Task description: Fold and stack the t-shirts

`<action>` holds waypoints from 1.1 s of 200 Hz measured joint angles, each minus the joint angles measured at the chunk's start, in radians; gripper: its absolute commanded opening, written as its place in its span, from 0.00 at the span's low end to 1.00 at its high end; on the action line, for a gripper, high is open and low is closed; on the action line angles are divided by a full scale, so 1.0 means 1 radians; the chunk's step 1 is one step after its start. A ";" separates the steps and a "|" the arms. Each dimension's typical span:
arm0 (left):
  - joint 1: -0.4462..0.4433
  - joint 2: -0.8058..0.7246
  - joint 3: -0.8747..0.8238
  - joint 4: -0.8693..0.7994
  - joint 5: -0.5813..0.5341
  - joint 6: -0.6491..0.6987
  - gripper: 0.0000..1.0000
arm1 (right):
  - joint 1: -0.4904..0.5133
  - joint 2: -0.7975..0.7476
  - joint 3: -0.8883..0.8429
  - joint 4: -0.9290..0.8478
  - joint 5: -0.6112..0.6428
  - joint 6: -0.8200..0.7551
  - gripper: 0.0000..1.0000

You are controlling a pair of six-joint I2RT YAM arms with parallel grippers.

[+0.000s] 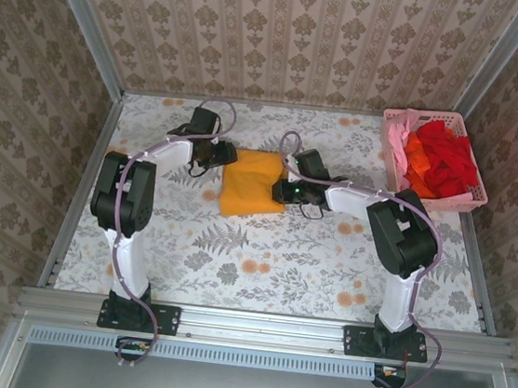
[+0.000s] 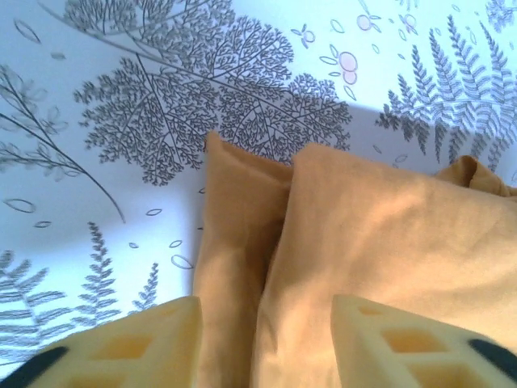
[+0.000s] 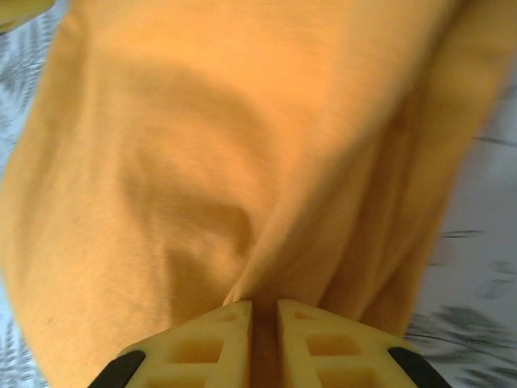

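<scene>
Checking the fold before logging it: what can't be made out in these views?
Top view: heaped shirts in the pink basket overlap; their number cannot be told.
Top view: fingertips of left gripper and right gripper are hidden under their wrists.
Right wrist view: the orange-yellow t-shirt is blurred; pinched layers cannot be counted.
Left wrist view: its right part is cut by the frame edge.

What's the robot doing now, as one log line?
left gripper: open at orange-yellow t-shirt edge | right gripper: shut on its fold | pink basket: more shirts
</scene>
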 measured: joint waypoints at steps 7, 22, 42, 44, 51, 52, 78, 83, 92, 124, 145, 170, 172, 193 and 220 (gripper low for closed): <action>-0.009 -0.019 -0.002 -0.013 -0.024 0.008 0.72 | 0.011 -0.002 -0.005 0.016 -0.002 0.008 0.27; -0.038 -0.068 -0.003 -0.039 -0.080 0.025 0.84 | 0.018 -0.024 -0.046 0.055 0.001 0.014 0.40; -0.107 -0.128 0.002 -0.061 -0.146 0.050 0.93 | -0.009 -0.101 -0.130 0.064 0.038 0.027 0.54; -0.116 -0.132 0.005 -0.064 -0.154 0.050 0.93 | -0.012 -0.109 -0.138 0.064 0.038 0.030 0.55; -0.148 -0.138 0.018 -0.075 -0.175 0.057 0.94 | -0.031 -0.148 -0.172 0.068 0.056 0.030 0.58; -0.152 -0.138 0.020 -0.076 -0.177 0.058 0.94 | -0.035 -0.156 -0.180 0.069 0.061 0.033 0.59; -0.274 -0.105 0.107 -0.130 -0.249 0.094 0.93 | -0.099 -0.333 -0.323 0.104 0.130 0.023 0.66; -0.295 -0.089 0.132 -0.142 -0.260 0.105 0.92 | -0.108 -0.370 -0.354 0.115 0.143 0.017 0.67; -0.329 -0.055 0.174 -0.161 -0.272 0.121 0.89 | -0.117 -0.433 -0.404 0.126 0.159 0.002 0.69; -0.414 0.085 0.297 -0.235 -0.297 0.177 0.73 | -0.121 -0.633 -0.549 0.130 0.179 -0.059 0.70; -0.435 0.173 0.340 -0.278 -0.296 0.186 0.64 | -0.121 -0.731 -0.599 0.122 0.178 -0.091 0.71; -0.433 0.244 0.346 -0.312 -0.295 0.189 0.49 | -0.121 -0.795 -0.624 0.111 0.179 -0.124 0.71; -0.433 0.248 0.346 -0.315 -0.295 0.185 0.47 | -0.121 -0.798 -0.624 0.110 0.179 -0.127 0.71; -0.426 0.270 0.348 -0.329 -0.309 0.187 0.24 | -0.121 -0.810 -0.624 0.093 0.179 -0.150 0.72; -0.412 0.270 0.353 -0.343 -0.316 0.200 0.17 | -0.112 -0.805 -0.624 0.091 0.152 -0.188 0.81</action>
